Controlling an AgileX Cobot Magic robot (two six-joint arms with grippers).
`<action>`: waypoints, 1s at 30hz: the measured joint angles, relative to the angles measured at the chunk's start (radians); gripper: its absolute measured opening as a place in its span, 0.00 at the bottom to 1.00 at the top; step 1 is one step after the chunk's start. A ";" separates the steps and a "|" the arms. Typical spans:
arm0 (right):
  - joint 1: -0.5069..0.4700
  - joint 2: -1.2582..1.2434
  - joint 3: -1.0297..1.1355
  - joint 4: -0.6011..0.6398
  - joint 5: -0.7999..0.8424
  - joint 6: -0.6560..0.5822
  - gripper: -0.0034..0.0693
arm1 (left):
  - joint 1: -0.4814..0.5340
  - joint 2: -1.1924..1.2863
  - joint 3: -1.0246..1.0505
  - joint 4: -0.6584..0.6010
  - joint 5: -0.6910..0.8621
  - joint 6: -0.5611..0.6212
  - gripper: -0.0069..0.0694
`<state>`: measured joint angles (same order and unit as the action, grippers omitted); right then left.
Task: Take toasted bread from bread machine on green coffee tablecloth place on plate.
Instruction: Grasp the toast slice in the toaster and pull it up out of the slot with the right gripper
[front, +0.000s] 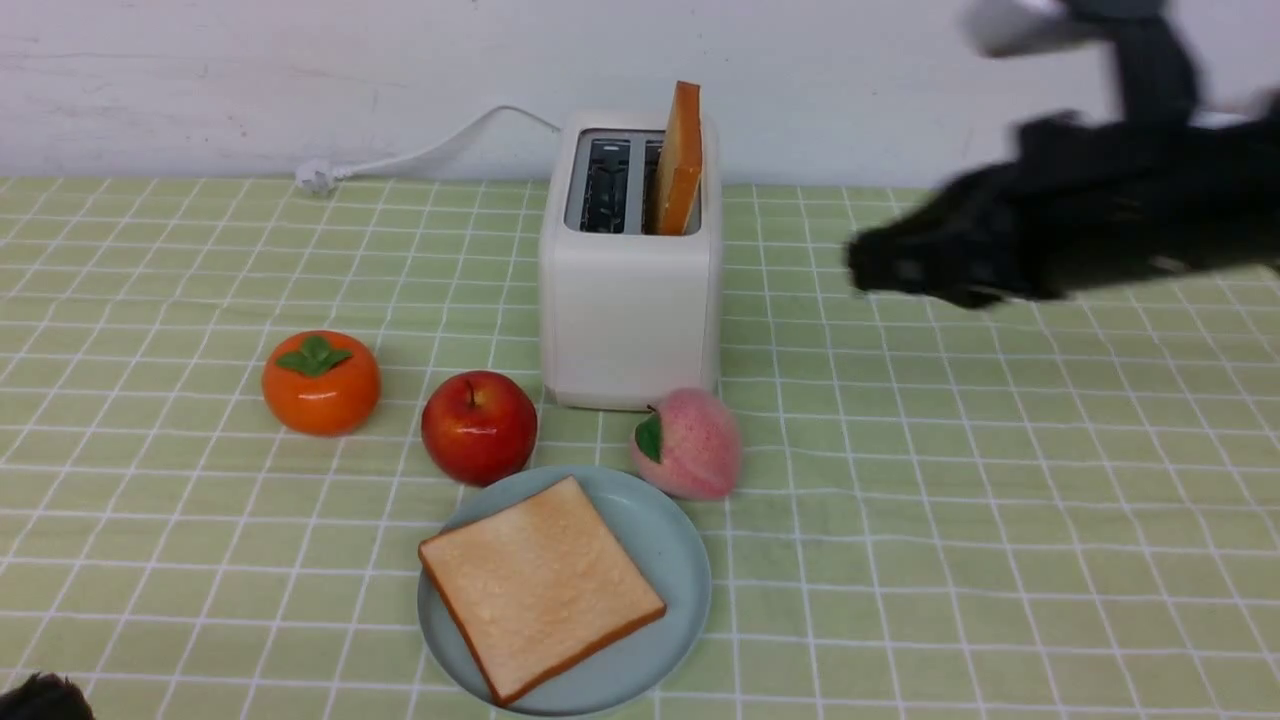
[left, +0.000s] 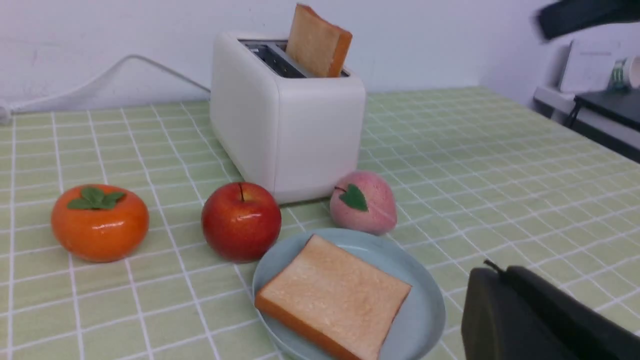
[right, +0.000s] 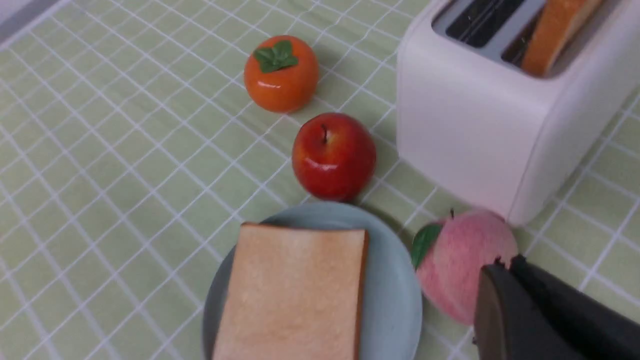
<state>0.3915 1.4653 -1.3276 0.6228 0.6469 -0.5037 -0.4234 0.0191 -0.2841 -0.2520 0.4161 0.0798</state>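
The white bread machine (front: 630, 310) stands at the back middle of the green coffee tablecloth (front: 1000, 500). One toasted bread slice (front: 682, 165) stands upright in its right slot; the left slot is empty. The second slice (front: 540, 585) lies flat on the pale blue plate (front: 690, 560) in front of the toaster. My right gripper (front: 865, 265) is blurred, raised to the right of the toaster; in the right wrist view (right: 500, 265) it is shut and empty, over the peach. My left gripper (left: 492, 272) is shut and empty, raised above the table at the near left.
A red apple (front: 478, 427) and a pink peach (front: 688, 443) sit between toaster and plate, an orange persimmon off to the left; apple and peach are close to the plate's rim. The white power cord (front: 420, 155) runs left along the wall.
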 joint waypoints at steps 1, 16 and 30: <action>0.023 0.062 -0.061 -0.053 -0.026 0.050 0.10 | 0.000 -0.016 0.021 0.000 -0.022 0.000 0.07; 0.056 0.576 -0.562 -0.413 -0.289 0.402 0.77 | 0.000 -0.028 0.064 -0.004 -0.139 0.000 0.07; 0.058 0.705 -0.591 -0.444 -0.410 0.409 0.35 | 0.000 -0.028 0.064 -0.005 -0.142 0.000 0.07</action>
<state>0.4497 2.1708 -1.9181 0.1792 0.2366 -0.0952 -0.4234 -0.0092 -0.2197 -0.2568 0.2737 0.0798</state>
